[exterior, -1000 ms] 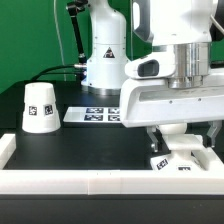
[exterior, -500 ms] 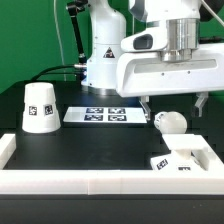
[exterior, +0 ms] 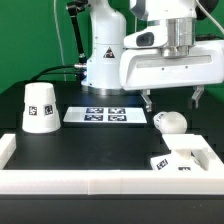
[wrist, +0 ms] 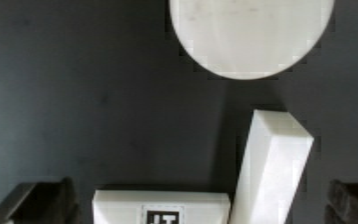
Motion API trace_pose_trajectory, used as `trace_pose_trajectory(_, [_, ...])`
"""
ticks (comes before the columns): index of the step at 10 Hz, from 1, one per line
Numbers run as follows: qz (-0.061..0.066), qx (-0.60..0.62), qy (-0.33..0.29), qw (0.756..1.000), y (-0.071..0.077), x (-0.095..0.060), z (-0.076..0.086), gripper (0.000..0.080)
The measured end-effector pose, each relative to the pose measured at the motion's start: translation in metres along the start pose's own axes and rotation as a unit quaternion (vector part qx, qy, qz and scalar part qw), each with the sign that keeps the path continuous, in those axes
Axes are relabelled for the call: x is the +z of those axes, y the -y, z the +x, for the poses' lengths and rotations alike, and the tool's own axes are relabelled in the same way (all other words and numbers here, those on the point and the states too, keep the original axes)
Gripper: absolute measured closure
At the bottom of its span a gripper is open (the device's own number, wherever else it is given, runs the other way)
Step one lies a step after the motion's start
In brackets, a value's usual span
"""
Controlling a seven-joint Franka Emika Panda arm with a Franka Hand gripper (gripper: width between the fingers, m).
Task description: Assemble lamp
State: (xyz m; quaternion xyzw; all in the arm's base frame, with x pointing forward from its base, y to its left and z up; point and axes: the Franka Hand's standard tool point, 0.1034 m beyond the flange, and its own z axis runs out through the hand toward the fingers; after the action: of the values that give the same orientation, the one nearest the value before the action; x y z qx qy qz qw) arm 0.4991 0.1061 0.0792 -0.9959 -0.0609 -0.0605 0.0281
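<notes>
The white cone shade (exterior: 40, 107) stands upright on the black table at the exterior view's left. The round bulb (exterior: 170, 122) lies on the table right of the marker board (exterior: 97, 115). The flat square base (exterior: 185, 158) sits in the front right corner against the white wall. My gripper (exterior: 172, 99) hangs open and empty above the base, one finger on each side and clear of it. In the wrist view the bulb (wrist: 247, 35) shows as a white oval, the tagged base (wrist: 163, 205) lies between my dark fingertips (wrist: 34, 200), and my gripper (wrist: 194, 205) holds nothing.
A low white wall (exterior: 100, 181) runs along the table's front and right edges; it shows in the wrist view (wrist: 275, 165) beside the base. The robot's base column (exterior: 105, 50) stands behind the marker board. Cables (exterior: 45, 72) lie at the back left.
My gripper has risen from low beside the base to well above the table. The bulb still lies free on the table.
</notes>
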Motion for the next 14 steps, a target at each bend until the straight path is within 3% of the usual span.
trace_pose_trajectory(3, [0.000,-0.071,0.004,0.997,-0.006,0.003,-0.004,0.0100])
trace_pose_trajectory(6, [0.004,-0.132,0.017,0.991,0.003,0.015,-0.030,0.0100])
trace_pose_trajectory(10, [0.007,-0.134,0.035,0.990,0.005,0.016,-0.033,0.0100])
trace_pose_trajectory(13, [0.004,-0.121,0.140,0.983,0.027,0.012,-0.043,0.0100])
trace_pose_trajectory(14, [0.004,-0.121,0.163,0.979,0.027,0.014,-0.042,0.0100])
